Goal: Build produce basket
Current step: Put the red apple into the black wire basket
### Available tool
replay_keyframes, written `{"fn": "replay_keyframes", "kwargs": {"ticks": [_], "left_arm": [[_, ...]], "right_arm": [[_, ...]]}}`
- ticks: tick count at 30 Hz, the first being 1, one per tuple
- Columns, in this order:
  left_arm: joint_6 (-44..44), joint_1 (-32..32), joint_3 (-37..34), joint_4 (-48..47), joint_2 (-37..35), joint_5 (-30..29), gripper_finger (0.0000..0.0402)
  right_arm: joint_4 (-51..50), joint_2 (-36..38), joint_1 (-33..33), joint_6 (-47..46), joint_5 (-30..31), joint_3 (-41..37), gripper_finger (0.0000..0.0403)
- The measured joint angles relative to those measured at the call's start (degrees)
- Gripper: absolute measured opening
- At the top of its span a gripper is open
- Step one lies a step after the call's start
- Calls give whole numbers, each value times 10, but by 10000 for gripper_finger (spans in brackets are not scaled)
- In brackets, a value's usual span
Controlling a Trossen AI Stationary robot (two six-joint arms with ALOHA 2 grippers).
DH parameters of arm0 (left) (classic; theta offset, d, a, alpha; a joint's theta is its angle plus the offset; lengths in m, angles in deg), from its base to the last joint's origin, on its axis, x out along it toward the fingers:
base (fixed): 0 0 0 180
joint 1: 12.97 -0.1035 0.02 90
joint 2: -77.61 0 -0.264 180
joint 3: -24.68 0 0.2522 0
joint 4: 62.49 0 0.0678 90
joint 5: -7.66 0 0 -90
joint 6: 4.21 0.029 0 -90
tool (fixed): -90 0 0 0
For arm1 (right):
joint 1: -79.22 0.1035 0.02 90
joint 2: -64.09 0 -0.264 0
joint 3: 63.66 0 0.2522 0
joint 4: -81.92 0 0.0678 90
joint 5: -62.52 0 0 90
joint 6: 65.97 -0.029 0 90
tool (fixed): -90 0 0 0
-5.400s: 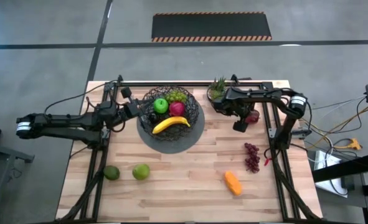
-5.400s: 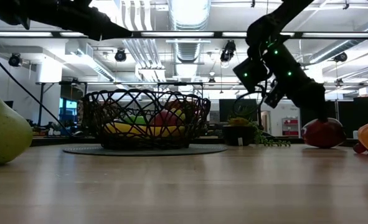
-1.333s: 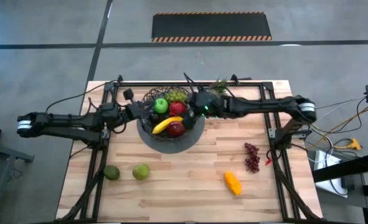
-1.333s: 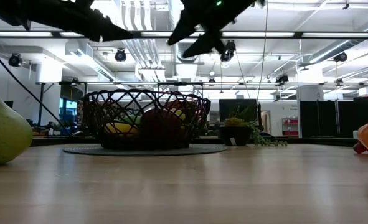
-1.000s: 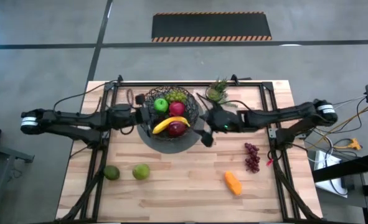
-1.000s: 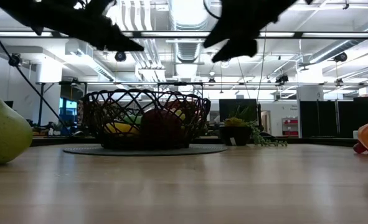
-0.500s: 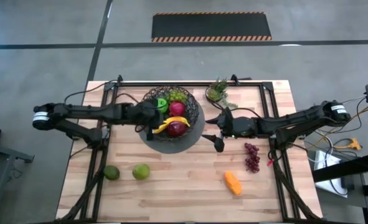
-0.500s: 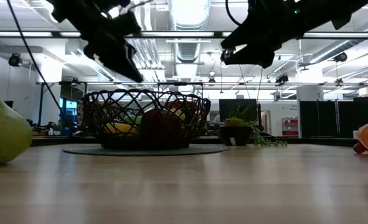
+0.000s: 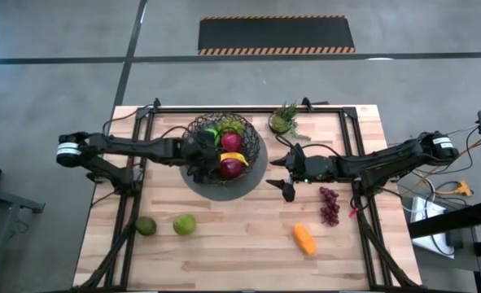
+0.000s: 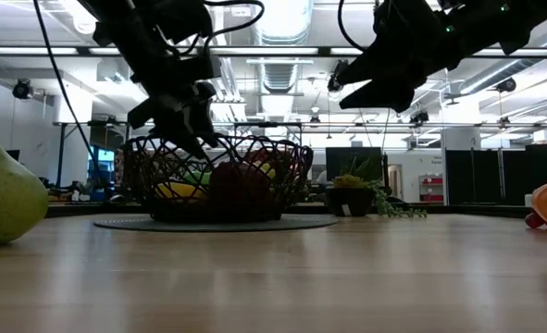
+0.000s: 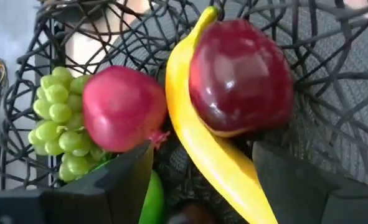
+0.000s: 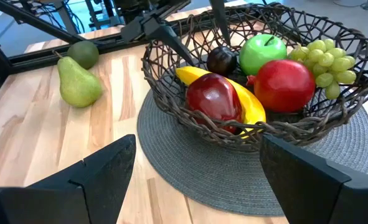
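High view first: nearest me on the table [image 9: 240, 252] I see the orange piece [image 9: 304, 239], lying right of centre. On the left, level with it, sit the pear [image 9: 184, 224] and the lime [image 9: 146, 226], side by side and close together. A little farther, on the right, the purple grapes [image 9: 330, 204] lie near the right arm's frame.

Past those, my right gripper [image 9: 284, 173] hangs above the bare wood just right of the grey mat [image 9: 255, 179]. Its fingers are spread wide and I see nothing between them; in the right wrist view the two fingers [image 12: 103, 174] frame the basket with empty space between.

The basket [image 9: 254, 143] stands on the mat in the far middle of the table. My left gripper [image 9: 203, 161] reaches in over its left rim, down among the fruit. In the left wrist view its fingers [image 11: 115, 180] stand parted and grip nothing, with the banana [image 11: 202, 143] running between them. A dark red apple [image 11: 240, 84] lies against the banana on one side, a brighter red fruit [image 11: 122, 109] on the other, and the green grapes [image 11: 56, 106] beyond that. The right wrist view also shows a green apple [image 12: 262, 51] and a small dark round fruit [image 12: 221, 60] in the basket.

Farthest, a potted plant [image 9: 285, 120] stands right of the basket.
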Motion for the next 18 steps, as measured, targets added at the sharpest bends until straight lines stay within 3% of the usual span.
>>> {"fn": "replay_keyframes", "kwargs": {"ticks": [9,18], "left_arm": [[-44,-1,-4,32,-4,95,260],[-47,-1,-43,119,-4,101,260]], "right_arm": [[15,0,0,6,0,-1,326],[15,0,0,4,0,-4,326]]}}
